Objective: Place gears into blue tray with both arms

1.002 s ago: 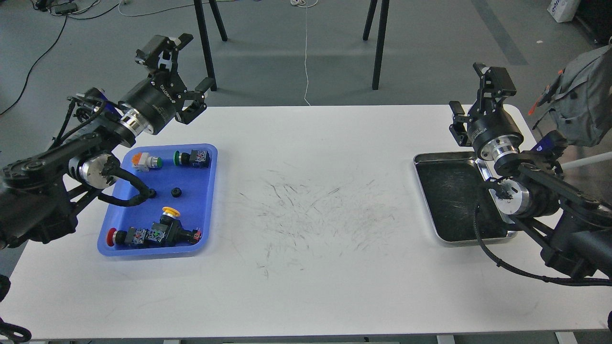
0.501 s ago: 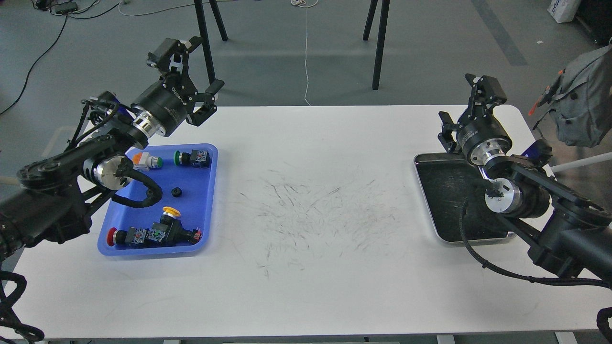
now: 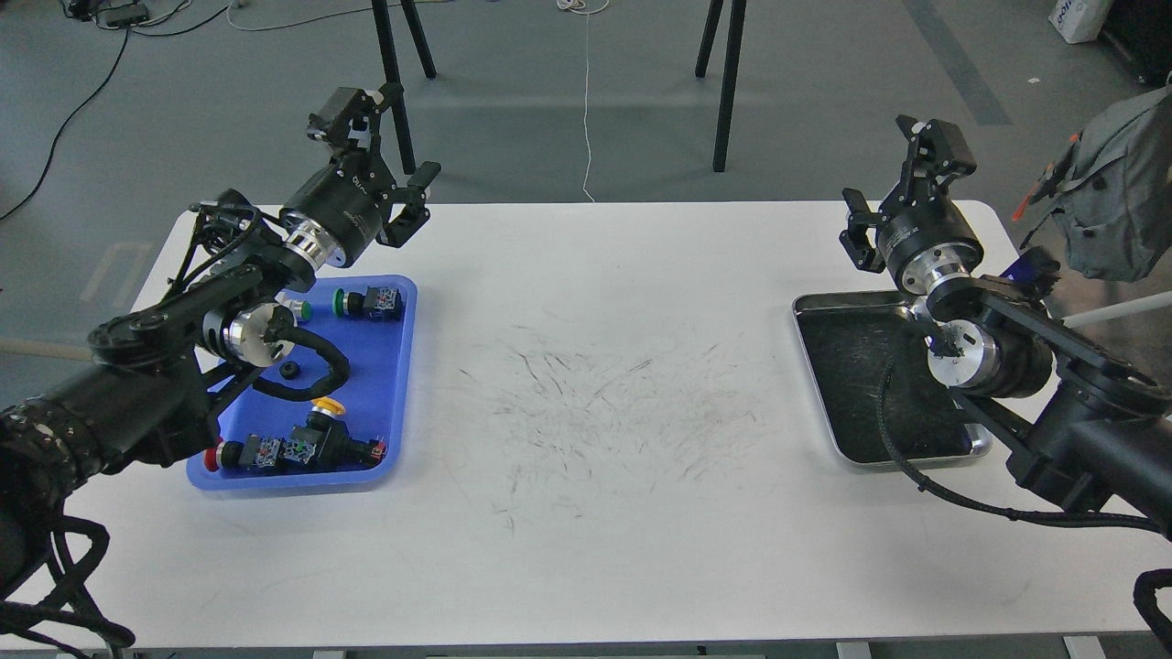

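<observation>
1. White rectangular table with dark scuff marks across its middle.
2. Shallow bright-blue plastic tray with rounded corners sits on the left side of the table.
3. One tiny black toothed gear lies inside the blue tray, near its middle, just beside the left arm's black cable; any other gear is hidden by the arm, can't tell.
4. Also in the blue tray: a black push-button switch with green cap at the far end, a switch with yellow cap and a switch with red cap at the near end.
5. Black left arm gripper is raised above the table's far-left edge, beyond the tray; jaws spread wide apart, nothing between them.
6. Black right arm gripper is raised above the far-right part of the table, behind the metal tray; jaws apart, nothing held.
7. Silver metal tray with dark scratched interior sits on the right side of the table, partly covered by the right arm; no gear can be made out in its visible part.
8. The two trays are well apart.
</observation>
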